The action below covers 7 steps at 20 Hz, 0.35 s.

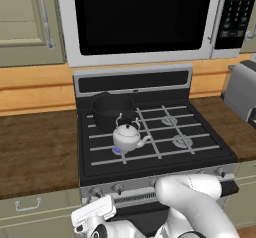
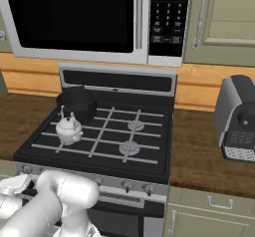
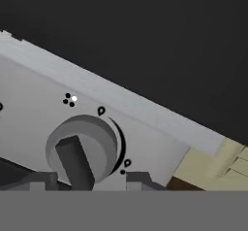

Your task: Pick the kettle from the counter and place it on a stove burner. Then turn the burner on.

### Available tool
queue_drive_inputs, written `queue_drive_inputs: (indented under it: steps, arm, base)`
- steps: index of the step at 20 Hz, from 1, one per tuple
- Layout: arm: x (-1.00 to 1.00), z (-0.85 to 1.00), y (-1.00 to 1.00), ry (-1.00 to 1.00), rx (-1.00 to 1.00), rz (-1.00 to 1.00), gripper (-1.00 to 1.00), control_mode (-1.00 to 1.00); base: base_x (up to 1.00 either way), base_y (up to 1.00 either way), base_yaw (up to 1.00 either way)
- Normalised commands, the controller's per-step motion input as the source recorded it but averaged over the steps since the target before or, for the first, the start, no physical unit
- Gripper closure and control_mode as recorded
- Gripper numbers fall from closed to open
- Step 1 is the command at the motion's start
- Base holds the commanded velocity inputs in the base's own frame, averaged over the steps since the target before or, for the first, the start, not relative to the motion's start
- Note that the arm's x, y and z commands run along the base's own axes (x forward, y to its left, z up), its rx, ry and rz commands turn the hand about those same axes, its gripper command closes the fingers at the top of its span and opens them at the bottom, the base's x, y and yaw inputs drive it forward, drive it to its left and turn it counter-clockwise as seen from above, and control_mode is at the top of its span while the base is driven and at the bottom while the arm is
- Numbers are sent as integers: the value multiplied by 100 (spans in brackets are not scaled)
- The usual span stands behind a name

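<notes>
Both base views look down, forward; share cooktop (image 1: 200,147). Hand view close on knob (image 3: 82,150).

- Arm (image 1: 192,202): bent low across the bottom of the left base view; a thick white link curves down from an elbow at the right.
- Same elbow (image 2: 69,191) shows rounded and white at lower left in the right base view, links dropping off the bottom edge.
- Hand (image 1: 94,214): white block at lower left of the left base view, a dark joint just below it, set well to the left of the elbow and pointing forward.
- Gripper (image 3: 89,179): in the hand view, two dark finger tips (image 3: 138,179) rise at the bottom, one on each side of a grey knob's bar. Contact with the bar cannot be told.
</notes>
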Motion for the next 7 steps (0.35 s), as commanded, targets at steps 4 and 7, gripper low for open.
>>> queue_drive_inputs:
  steps: [4, 7]
  arm:
    - [-10, 19, 34, -9, -18, 9, 100, -100]
    - [0, 0, 0, 0, 0, 0, 100, -100]
  base:
    - [0, 0, 0]
    - [0, 0, 0]
